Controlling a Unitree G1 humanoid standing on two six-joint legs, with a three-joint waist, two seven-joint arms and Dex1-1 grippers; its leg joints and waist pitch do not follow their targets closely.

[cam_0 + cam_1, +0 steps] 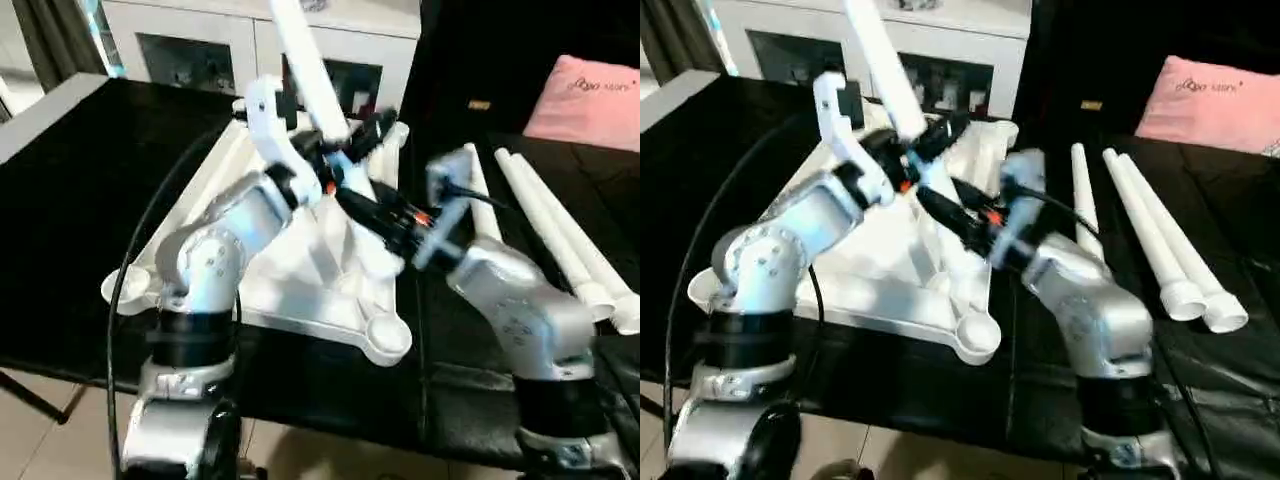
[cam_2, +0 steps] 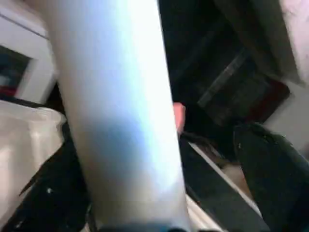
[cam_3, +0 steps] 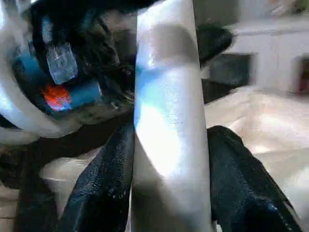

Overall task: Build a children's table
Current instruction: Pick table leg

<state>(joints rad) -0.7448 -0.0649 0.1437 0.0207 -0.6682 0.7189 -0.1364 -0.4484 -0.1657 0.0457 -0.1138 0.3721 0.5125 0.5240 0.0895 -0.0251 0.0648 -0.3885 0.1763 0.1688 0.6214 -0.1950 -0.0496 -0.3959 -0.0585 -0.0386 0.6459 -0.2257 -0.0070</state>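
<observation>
The smooth, stiff, likely light leg [image 3: 166, 130] is pinched low by the right gripper [image 3: 169, 193], while the left gripper [image 1: 330, 165] is spread wide beside it.

Both silver forearms reach forward and angle inward, meeting over the middle of the work. The right gripper [image 3: 169, 179] has its two black fingers [image 3: 104, 188] pressed against opposite sides of a white leg [image 3: 166, 121], clamping it. The left gripper [image 1: 335, 150] sits just above it on the same leg, jaws spread wide around the shaft. The left wrist is bent upward, the right wrist turned inward.
</observation>
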